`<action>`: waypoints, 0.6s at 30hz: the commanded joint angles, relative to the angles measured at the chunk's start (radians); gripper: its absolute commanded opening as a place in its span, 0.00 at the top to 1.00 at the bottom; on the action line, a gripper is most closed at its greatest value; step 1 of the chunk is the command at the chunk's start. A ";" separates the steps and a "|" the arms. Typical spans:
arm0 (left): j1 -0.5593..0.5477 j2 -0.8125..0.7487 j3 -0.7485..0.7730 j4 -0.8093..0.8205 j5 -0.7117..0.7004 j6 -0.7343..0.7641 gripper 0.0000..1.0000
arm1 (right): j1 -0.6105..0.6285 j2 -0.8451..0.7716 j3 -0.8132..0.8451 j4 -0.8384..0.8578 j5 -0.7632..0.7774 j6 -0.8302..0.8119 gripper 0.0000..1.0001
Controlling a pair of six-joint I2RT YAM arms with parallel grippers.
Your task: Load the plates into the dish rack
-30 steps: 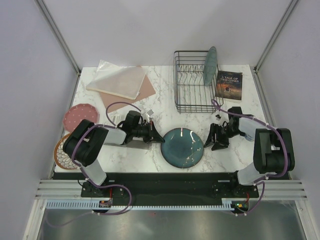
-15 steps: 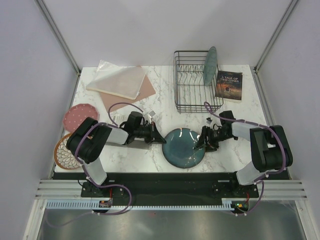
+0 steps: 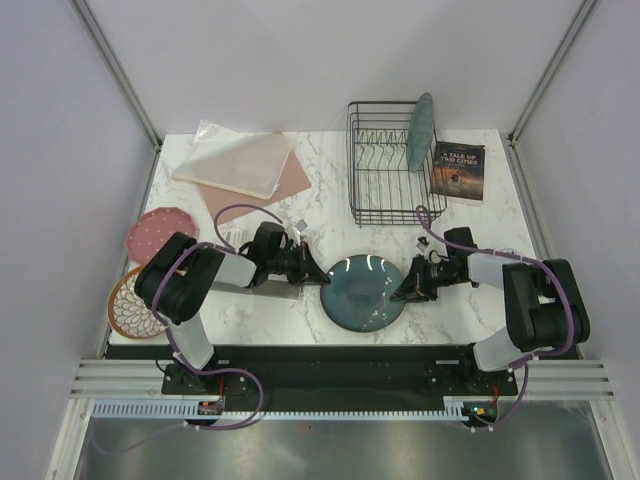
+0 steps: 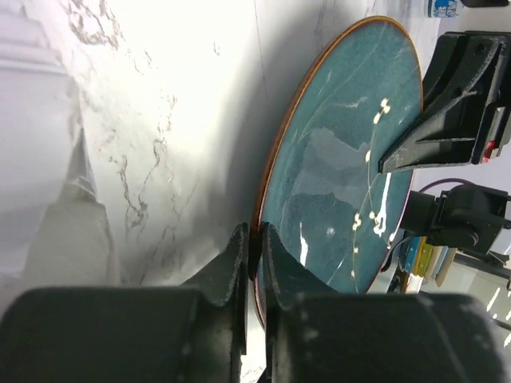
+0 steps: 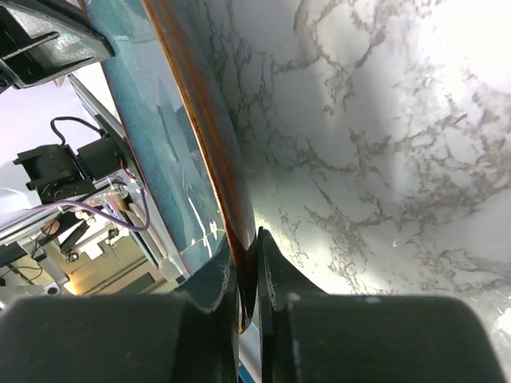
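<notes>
Found the left gripper (image 4: 254, 239) pinched shut on the rim of the dark blue plate (image 4: 343, 159), a finger on each face and barely a gap between them. Found the right gripper (image 5: 246, 247) closed the same way on the opposite rim, with the edge nipped between both fingers. Saw the dark blue plate gripped from both sides in front of the dish rack (image 3: 352, 165), on the side nearer the arms and apart from it. Could not tell whether it was lifted clear of the marble table (image 3: 480, 225) or resting on it. Noted a glossy deep blue-teal glaze with pale streaks, small cream flecks, bright reflections and a thin orange-brown edge.

Saw the teal-green plate (image 3: 421, 132) standing on edge at the dish rack's right end, its top above the wire rim. Saw the reddish-pink speckled plate (image 3: 160, 235) lying flat well left of the dish rack, and the whitish patterned plate (image 3: 125, 305) nearer the arms still, partly hidden by the left arm.
</notes>
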 commanded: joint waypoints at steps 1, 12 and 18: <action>-0.035 -0.014 0.062 -0.061 0.026 -0.009 0.80 | 0.018 -0.065 0.082 0.060 -0.108 0.009 1.00; 0.192 -0.416 0.268 -0.664 0.060 0.393 0.38 | 0.025 -0.166 0.444 -0.362 -0.052 -0.192 1.00; 0.202 -0.511 0.338 -0.697 -0.142 0.545 0.00 | 0.060 -0.077 0.760 -0.454 -0.026 -0.267 1.00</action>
